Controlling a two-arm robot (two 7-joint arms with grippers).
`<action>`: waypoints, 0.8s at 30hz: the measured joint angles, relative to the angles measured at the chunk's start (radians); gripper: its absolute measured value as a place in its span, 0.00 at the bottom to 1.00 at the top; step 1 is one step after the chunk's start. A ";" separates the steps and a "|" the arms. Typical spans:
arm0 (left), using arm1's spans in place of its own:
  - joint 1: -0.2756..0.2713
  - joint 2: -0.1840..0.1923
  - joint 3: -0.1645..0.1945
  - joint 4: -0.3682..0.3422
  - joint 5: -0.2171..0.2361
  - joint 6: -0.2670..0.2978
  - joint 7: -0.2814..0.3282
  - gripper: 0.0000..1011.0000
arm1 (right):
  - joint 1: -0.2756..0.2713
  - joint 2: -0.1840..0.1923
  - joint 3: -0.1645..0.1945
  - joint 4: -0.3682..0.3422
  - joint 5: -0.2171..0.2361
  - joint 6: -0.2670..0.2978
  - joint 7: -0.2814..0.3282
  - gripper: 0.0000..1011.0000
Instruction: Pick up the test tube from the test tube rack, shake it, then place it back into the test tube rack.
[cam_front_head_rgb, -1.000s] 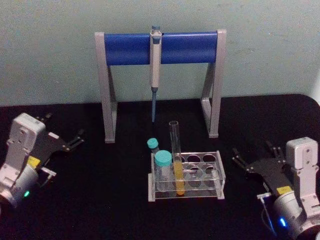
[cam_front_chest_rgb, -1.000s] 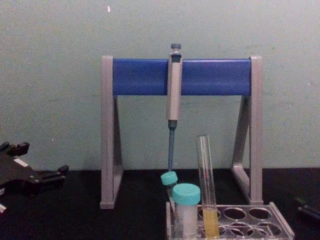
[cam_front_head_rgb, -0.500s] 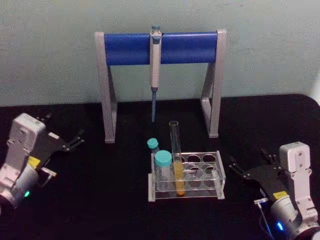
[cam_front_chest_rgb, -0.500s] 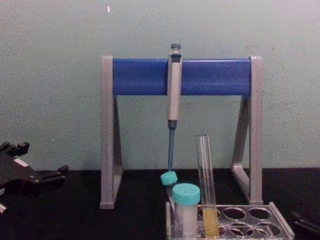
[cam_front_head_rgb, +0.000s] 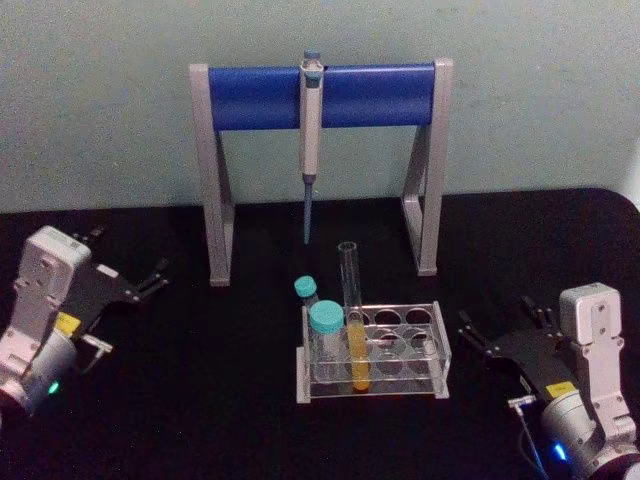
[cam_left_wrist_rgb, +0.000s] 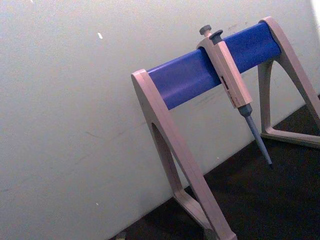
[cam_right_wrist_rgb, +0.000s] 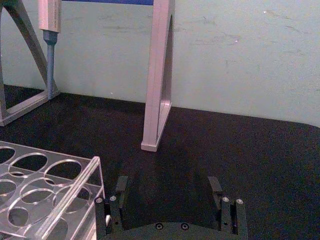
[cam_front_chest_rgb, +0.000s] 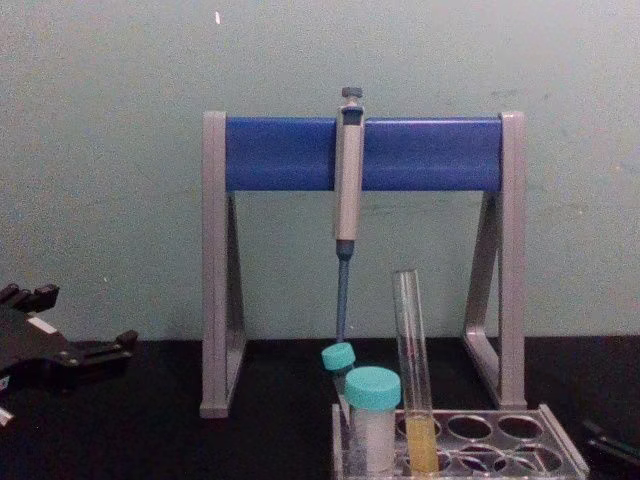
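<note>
The test tube (cam_front_head_rgb: 351, 300) is a tall clear glass tube with yellow liquid at its bottom. It stands upright in a front hole of the test tube rack (cam_front_head_rgb: 432, 344), a low clear plastic rack at the table's centre. The chest view shows the tube (cam_front_chest_rgb: 409, 360) rising from the rack (cam_front_chest_rgb: 562, 452). My right gripper (cam_front_head_rgb: 497, 313) rests open just right of the rack, with nothing between its fingers. Its wrist view has the gripper (cam_right_wrist_rgb: 167, 187) beside the rack's corner (cam_right_wrist_rgb: 70, 186). My left gripper (cam_front_head_rgb: 125, 256) rests open at the far left, well away from the rack.
A grey-and-blue pipette stand (cam_front_head_rgb: 320, 95) spans the table behind the rack, with a pipette (cam_front_head_rgb: 310, 130) hanging from its bar. Two teal-capped tubes (cam_front_head_rgb: 325, 325) (cam_front_head_rgb: 305, 289) stand at the rack's left end, next to the test tube. A pale wall closes the back.
My right gripper has shifted slightly lower, still open beside the rack. The left arm, tube and rack have not moved.
</note>
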 joint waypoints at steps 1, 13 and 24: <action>0.000 0.000 0.000 0.000 0.000 0.000 0.000 0.99 | 0.000 0.000 0.000 0.000 0.000 0.000 0.000 0.99; 0.000 0.000 0.000 0.000 0.000 0.000 0.000 0.99 | 0.000 0.001 -0.001 -0.002 0.002 -0.002 -0.001 0.99; 0.000 0.000 0.000 0.000 0.000 0.000 0.000 0.99 | 0.000 0.001 -0.001 -0.002 0.003 -0.002 -0.001 0.99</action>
